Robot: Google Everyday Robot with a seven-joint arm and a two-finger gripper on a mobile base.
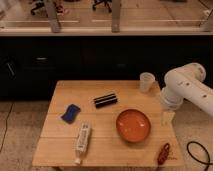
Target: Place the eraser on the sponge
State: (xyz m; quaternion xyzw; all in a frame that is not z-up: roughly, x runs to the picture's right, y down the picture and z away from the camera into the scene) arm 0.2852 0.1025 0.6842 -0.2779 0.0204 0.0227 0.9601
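The eraser (105,100), a black bar with a pale stripe, lies on the wooden table (60,150) near its middle, toward the back. The sponge (71,113), a small flat blue pad, rests to the left of the eraser and a little nearer the front. A gap of bare wood separates the two. My white arm (185,89) reaches in from the right. My gripper (168,118) hangs below it at the table's right edge, beside the orange bowl and well away from the eraser and sponge. It holds nothing that I can see.
An orange bowl (133,125) sits right of centre. A white printed tube (82,136) lies near the front left. A clear cup (146,81) stands at the back right, and a red object (163,153) lies at the front right corner. Dark cabinets run behind the table.
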